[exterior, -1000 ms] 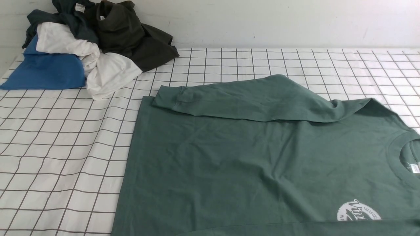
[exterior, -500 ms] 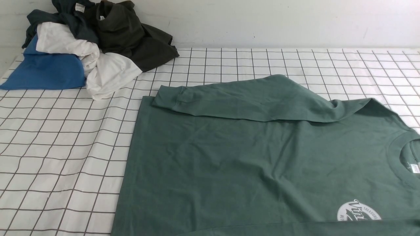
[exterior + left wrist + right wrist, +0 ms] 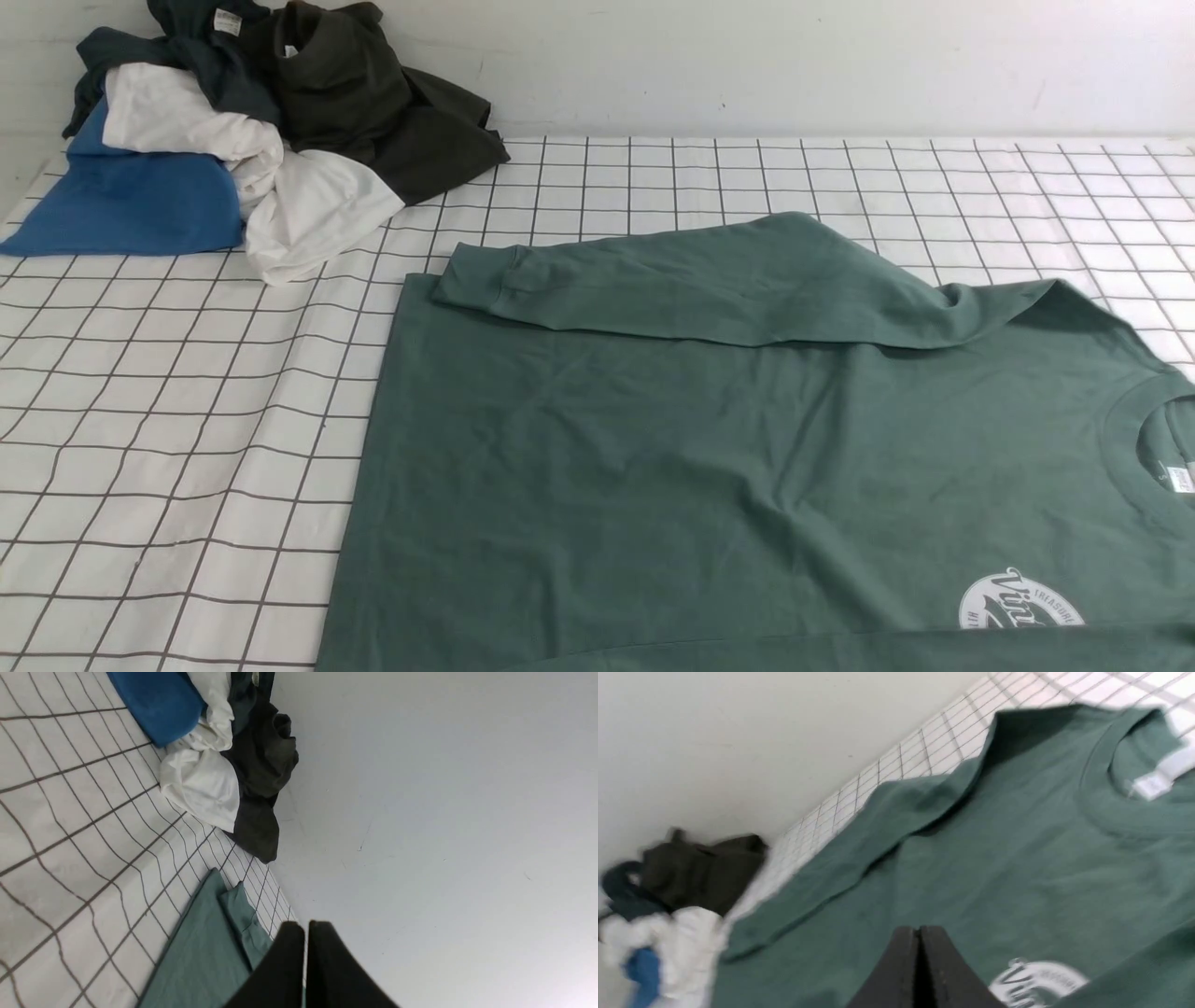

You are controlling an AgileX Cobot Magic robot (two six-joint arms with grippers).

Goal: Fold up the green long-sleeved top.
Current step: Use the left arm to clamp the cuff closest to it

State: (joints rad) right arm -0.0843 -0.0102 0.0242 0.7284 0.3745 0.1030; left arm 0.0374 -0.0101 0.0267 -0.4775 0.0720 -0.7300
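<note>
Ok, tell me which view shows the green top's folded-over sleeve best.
Front view: the sleeve lies sharp, cuff to shoulder. Right wrist view shows it blurred; left wrist view catches only the cuff end.

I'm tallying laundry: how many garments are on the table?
5: the green long-sleeved top spread in front; a blue garment, a white garment, a navy-teal garment and an olive-black garment heaped far left. More may hide inside.
</note>
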